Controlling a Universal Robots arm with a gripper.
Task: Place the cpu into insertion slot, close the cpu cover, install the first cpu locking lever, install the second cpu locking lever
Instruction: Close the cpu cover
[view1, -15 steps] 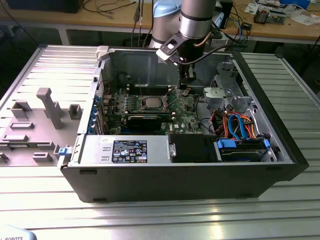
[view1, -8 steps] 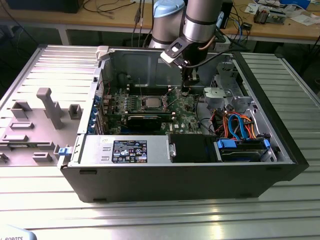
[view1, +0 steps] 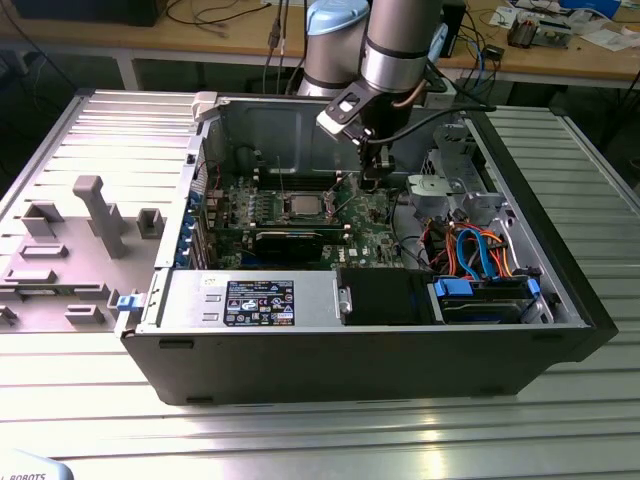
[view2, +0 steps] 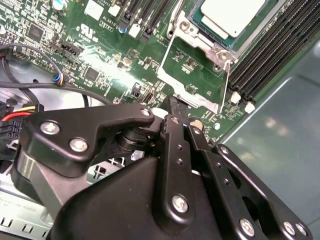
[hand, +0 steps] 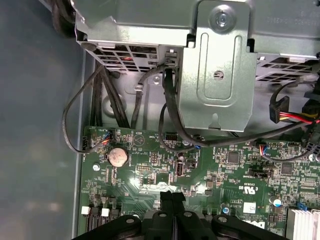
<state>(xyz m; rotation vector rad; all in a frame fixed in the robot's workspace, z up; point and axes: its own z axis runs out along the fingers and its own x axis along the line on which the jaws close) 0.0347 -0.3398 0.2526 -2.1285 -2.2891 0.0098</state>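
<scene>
We note the cpu seated in the insertion slot; gripper hovers just beside the slot, fingers pressed together, empty; whether cover and levers are locked, we cannot tell; probably left to do.

You are in a robotics lab or electronics workshop. Your arm reaches down over a ribbed metal table, where an opened computer case lies on its side, its green motherboard right under your fingers. Well beyond the fingers run wooden benches strewn with cables and small electronic parts. Well off from the fingers, toward the exterior view's left, a grey fixture plate with moulded blocks rests on the table.
</scene>
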